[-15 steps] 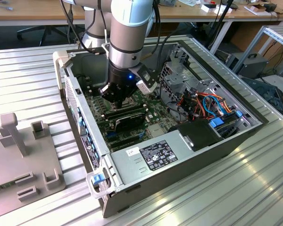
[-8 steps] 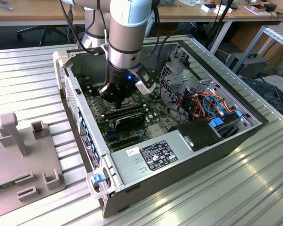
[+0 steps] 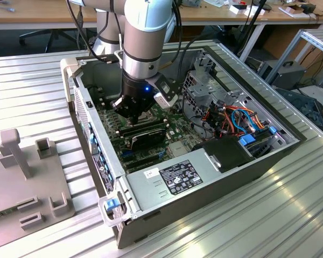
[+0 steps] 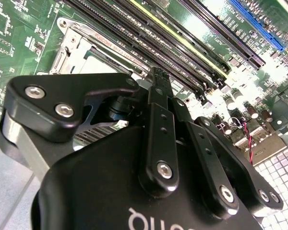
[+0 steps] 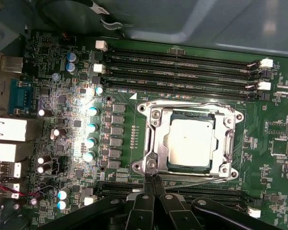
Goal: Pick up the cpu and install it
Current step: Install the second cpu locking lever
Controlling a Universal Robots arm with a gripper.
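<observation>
Pale grey-tan, flat square cpu [image 5: 190, 142] lies seated in the metal-framed socket [image 5: 151, 148]. Black gripper [image 5: 154, 181], fingers shut and empty, hovers just beside. Judged light, stiff, fragile; edge-hold only.

An open computer case [image 3: 204, 177] lies on its side on a ribbed metal table [image 3: 290, 215]. The arm [image 3: 145, 37] reaches down into it, its gripper [image 3: 133, 114] low over the green motherboard [image 3: 151, 142] toward the case's far left. Orange and blue cables [image 3: 239, 121] bundle at the exterior view's right. A grey fixture [image 3: 27, 183] sits at the exterior view's left.
</observation>
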